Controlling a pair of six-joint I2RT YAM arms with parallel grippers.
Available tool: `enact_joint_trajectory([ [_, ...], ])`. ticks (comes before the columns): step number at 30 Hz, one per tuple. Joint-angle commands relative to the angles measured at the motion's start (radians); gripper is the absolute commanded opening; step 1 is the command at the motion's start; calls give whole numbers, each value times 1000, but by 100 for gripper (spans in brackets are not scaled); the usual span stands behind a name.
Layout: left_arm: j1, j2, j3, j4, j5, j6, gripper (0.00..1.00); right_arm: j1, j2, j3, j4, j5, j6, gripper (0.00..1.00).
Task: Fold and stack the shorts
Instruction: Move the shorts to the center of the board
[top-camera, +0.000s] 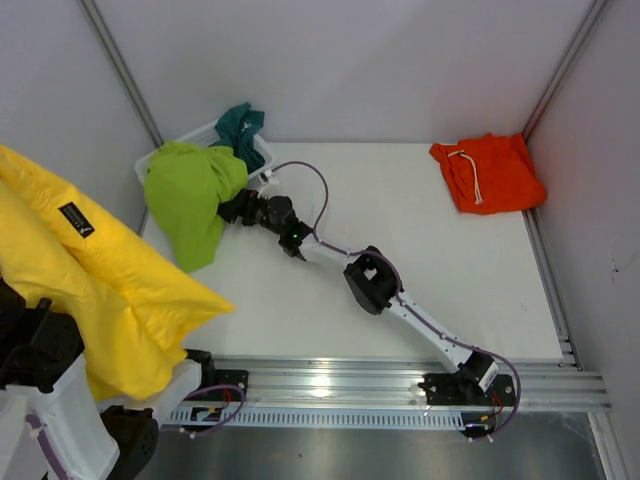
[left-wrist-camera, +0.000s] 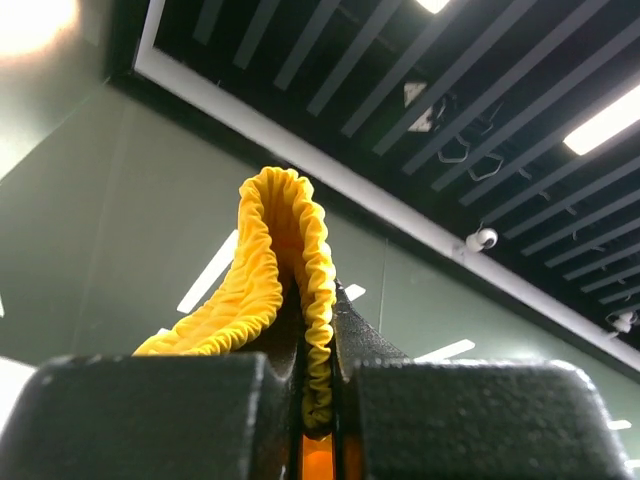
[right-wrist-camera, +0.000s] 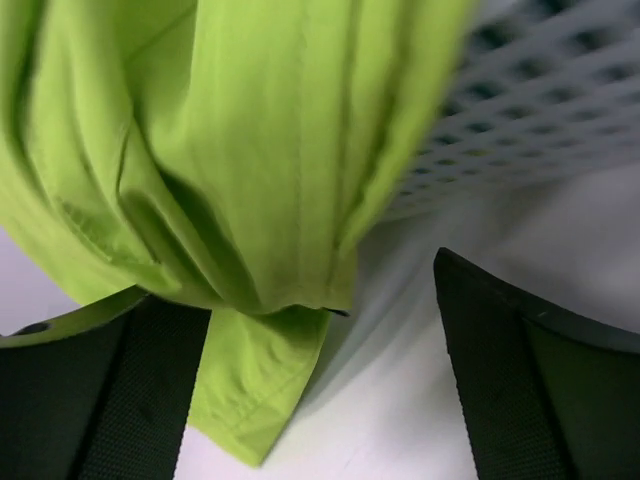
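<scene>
Count: 4 pairs of shorts, 1 basket, 2 arms. Yellow shorts (top-camera: 100, 290) are in the air at near left, hanging large in the top view with a small dark label (top-camera: 78, 220) showing; left end effector (left-wrist-camera: 318, 400) is clamped tight on their gathered waistband and points up at the ceiling. Lime-green shorts (top-camera: 190, 195) drape over the front of the white basket (top-camera: 262, 152) at far left and spill down onto the tabletop (top-camera: 400, 220). Teal shorts (top-camera: 240, 125) sit bunched in the basket behind the green pair. Orange shorts (top-camera: 487, 172) lie flat-ish in the far right corner, white drawstring (top-camera: 470, 180) on top, well apart from the rest. Right arm reaches diagonally across the tabletop to the basket; right end effector (right-wrist-camera: 310, 380) has its fingers wide apart, a fold of the green fabric hanging between them and in front of one finger (right-wrist-camera: 110, 390), nothing pinched. Basket's perforated wall is just behind that fold. Surface: plain white tabletop, aluminium rail (top-camera: 350, 385) along the near edge carrying the arm bases. Room: white panel walls with metal corner posts; the left wrist view shows a dark slatted ceiling with strip lights and a greenish wall
</scene>
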Motion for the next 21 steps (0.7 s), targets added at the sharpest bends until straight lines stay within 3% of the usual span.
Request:
enact_joint_trajectory([
  [1,1,40,-44,4,11,7,0,-16,4,64,147,302,45,92],
  [2,1,46,-47,-5,13,7,0,-13,-20,50,203,320,27,99],
  [6,1,57,-47,-15,23,-4,0,-31,-147,-78,277,253,-22,99],
  [8,1,57,-50,-20,29,-13,0,-67,-258,-324,390,180,-6,100],
  [11,1,47,-73,-19,40,-36,0,-109,-514,-546,448,54,-21,99],
  [16,1,31,-136,-14,48,-87,0,-180,-956,-868,148,-163,-195,99],
  [21,1,9,-237,7,69,-189,0,-233,-1286,-1219,110,-223,-265,99],
])
